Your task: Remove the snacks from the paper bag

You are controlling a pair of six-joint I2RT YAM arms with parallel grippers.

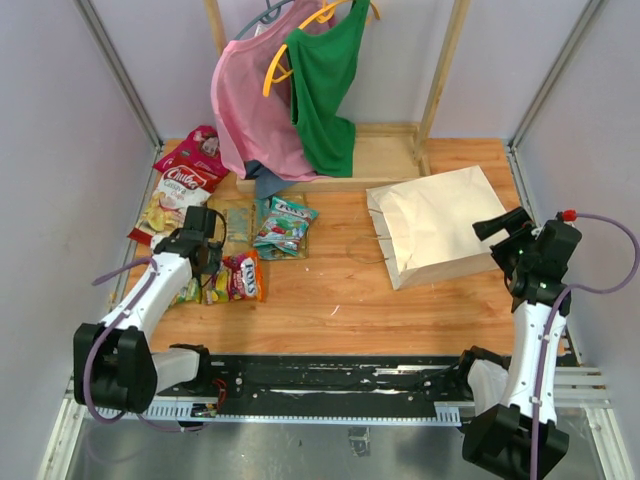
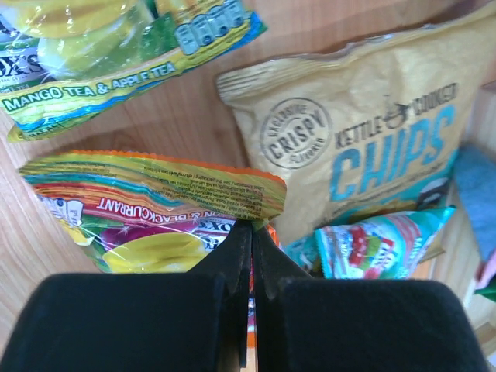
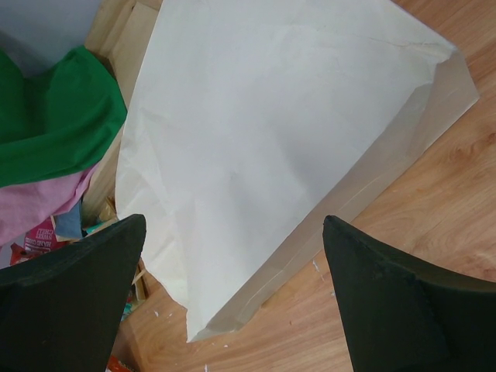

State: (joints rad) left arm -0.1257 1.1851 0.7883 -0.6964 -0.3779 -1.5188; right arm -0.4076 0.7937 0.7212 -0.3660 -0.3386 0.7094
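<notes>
The cream paper bag (image 1: 440, 225) lies flat on the right of the wooden table; it fills the right wrist view (image 3: 271, 116). My right gripper (image 1: 498, 228) hangs open and empty over the bag's near right edge (image 3: 234, 221). Several snacks lie at the left: an orange-edged fruit sweets packet (image 1: 240, 278), a teal packet (image 1: 285, 225), a beige chips bag (image 2: 364, 139) and a mango tea packet (image 2: 101, 70). My left gripper (image 1: 210, 262) is shut, its tips (image 2: 250, 229) pinching the edge of the orange-edged packet (image 2: 155, 209).
A pink garment (image 1: 255, 110) and a green garment (image 1: 325, 85) hang on hangers over a wooden rack base (image 1: 385, 155) at the back. Red packets (image 1: 190, 160) lie at the back left. A blue cloth (image 1: 265, 180) lies under the pink garment.
</notes>
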